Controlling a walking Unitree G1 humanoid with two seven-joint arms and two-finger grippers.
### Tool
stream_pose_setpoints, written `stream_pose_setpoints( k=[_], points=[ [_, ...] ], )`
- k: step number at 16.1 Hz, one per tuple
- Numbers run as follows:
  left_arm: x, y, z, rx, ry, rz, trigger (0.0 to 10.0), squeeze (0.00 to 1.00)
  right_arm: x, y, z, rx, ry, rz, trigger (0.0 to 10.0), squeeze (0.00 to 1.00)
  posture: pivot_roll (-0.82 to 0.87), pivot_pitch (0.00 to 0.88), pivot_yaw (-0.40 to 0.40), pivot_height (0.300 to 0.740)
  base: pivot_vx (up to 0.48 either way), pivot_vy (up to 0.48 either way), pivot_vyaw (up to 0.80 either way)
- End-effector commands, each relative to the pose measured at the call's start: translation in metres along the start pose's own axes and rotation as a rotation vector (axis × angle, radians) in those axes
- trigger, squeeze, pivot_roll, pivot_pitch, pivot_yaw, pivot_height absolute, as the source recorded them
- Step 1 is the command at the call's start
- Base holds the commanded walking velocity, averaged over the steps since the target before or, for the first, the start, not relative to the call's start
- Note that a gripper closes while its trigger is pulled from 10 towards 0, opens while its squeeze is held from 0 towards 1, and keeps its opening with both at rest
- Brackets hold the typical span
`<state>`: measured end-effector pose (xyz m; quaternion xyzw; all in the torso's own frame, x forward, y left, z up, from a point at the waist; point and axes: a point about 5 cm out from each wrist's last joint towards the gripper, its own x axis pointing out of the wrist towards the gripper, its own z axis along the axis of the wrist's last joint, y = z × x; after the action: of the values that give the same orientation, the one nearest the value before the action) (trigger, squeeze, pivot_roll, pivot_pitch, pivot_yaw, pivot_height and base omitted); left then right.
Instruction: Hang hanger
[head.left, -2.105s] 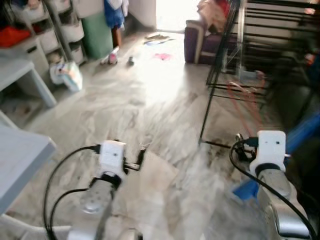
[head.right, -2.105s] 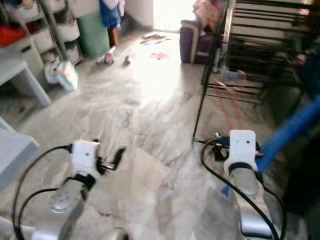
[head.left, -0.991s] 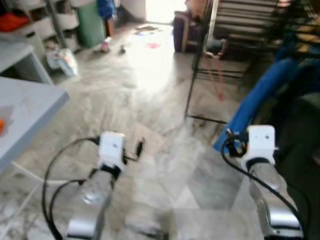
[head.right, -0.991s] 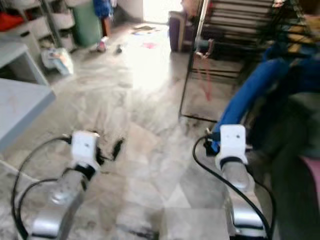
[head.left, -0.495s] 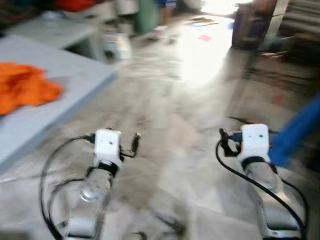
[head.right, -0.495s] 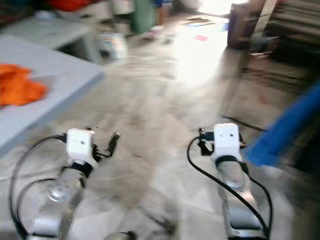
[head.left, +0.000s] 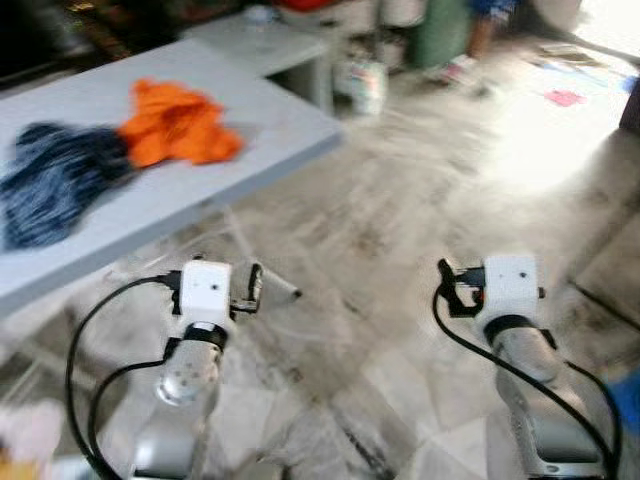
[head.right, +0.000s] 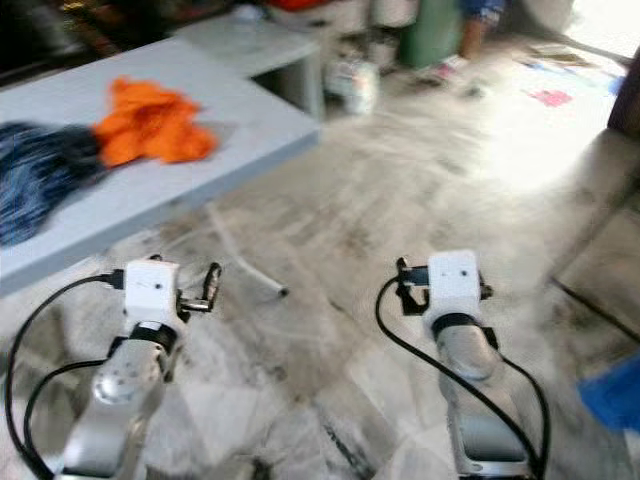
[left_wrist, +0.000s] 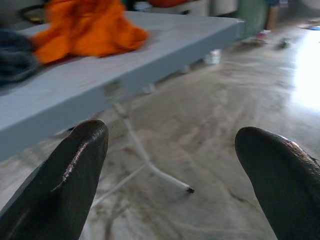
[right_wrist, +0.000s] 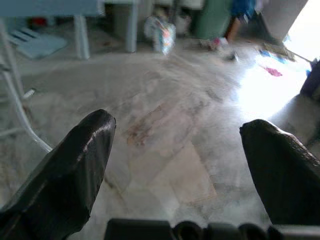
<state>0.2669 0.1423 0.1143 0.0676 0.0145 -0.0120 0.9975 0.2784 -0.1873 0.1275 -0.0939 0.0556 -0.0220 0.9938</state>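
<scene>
Two garments lie on the grey table (head.left: 230, 150) at the far left: a dark blue cloth (head.left: 50, 185) nearest the edge of view and an orange cloth (head.left: 175, 120) just beside it, both blurred. I can make out no hanger on the table or floor, so the step in hand looks like searching for it, and the wise course is to square up to the table and let the picture steady before reaching; it may lie under or behind the clothes. Below the table's near edge the left gripper (left_wrist: 172, 170) hangs over the marble floor (head.left: 400, 250) with its fingers (left_wrist: 75, 165) spread wide and nothing between them. Further right, the right gripper (right_wrist: 185, 165) is likewise spread apart and empty, held low over bare floor. Bags and shelves stand well back at the top, too smeared to read
</scene>
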Motion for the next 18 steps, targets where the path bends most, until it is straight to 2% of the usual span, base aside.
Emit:
stream_pose_setpoints(
  k=[1,3,7,12,16,18],
  points=[
    [-0.002,0.011,-0.001,0.031,0.001,0.051,10.0,0.0,0.003,0.009,0.005,0.007,-0.024,0.041,10.0,0.0,0.08,0.086,-0.015,0.74,0.0,0.0,0.8],
    [-0.004,0.01,-0.002,0.036,0.0,0.058,10.0,0.0,0.003,0.01,0.007,0.012,-0.032,0.054,10.0,0.0,0.08,0.085,-0.017,0.74,0.0,0.0,0.8],
    [-0.005,0.017,-0.004,0.048,0.005,0.142,10.0,0.0,0.003,0.012,0.009,-0.01,-0.05,0.097,10.0,0.0,0.07,0.089,-0.024,0.74,0.0,0.0,0.8],
    [-0.005,0.013,-0.005,0.009,0.01,0.112,10.0,0.0,0.002,0.019,0.011,-0.011,-0.064,0.143,10.0,0.0,0.08,0.088,-0.029,0.74,0.0,0.0,0.8],
    [-0.006,0.017,-0.005,0.025,0.01,0.136,10.0,0.0,0.002,0.019,0.011,-0.01,-0.065,0.156,10.0,0.0,0.08,0.086,-0.03,0.74,0.0,0.0,0.8],
    [-0.009,0.016,-0.01,0.015,0.023,0.113,10.0,0.0,0.002,0.019,0.01,-0.001,-0.062,0.155,10.0,0.0,0.08,0.087,-0.029,0.74,0.0,0.0,0.8]
  ],
)
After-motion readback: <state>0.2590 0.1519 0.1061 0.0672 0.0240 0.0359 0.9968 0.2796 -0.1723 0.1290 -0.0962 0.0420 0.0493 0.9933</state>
